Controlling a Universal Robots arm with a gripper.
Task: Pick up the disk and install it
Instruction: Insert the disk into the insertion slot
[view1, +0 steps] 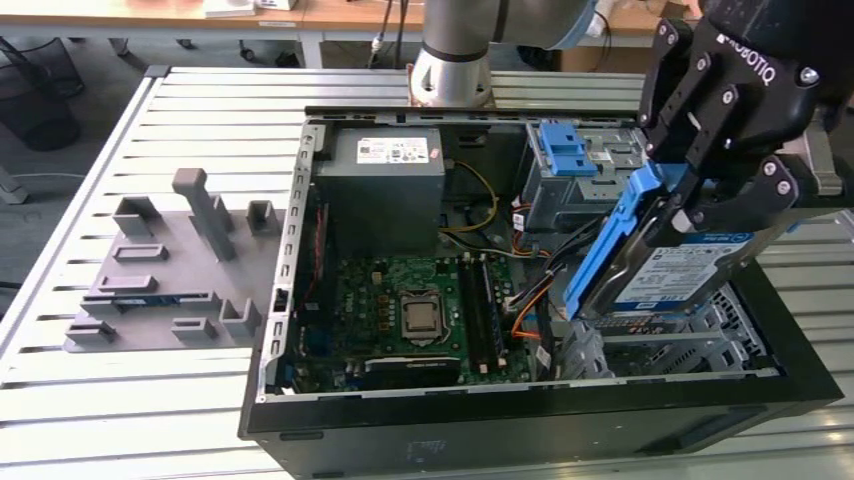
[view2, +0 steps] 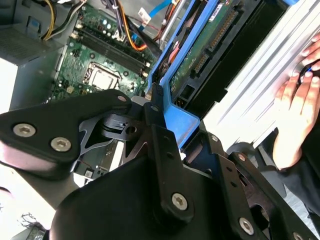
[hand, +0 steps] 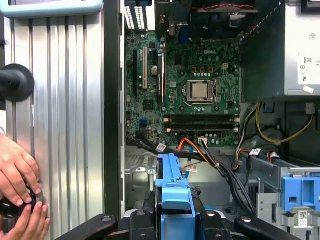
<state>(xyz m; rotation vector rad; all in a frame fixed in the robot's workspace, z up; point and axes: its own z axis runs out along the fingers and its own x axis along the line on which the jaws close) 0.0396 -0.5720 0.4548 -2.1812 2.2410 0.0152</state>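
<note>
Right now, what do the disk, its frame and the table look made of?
The disk: silver-grey face under a paper label, likely metal. Its frame: glossy blue, moulded, probably plastic. The table: ribbed pale grey slats, likely aluminium.

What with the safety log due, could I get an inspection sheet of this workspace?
Surface: slatted metal table, carrying an open computer case.
Job's things: disk in its blue carrier, held tilted above the case at the exterior view's right, not yet seated.
Clutter: grey moulded fixture beside the case, at the exterior view's left.
Grippers: gripper shut on the disk.
Cables: orange, yellow and black cables loose inside the case.
Surroundings: a person's hands at the table's edge.
</note>
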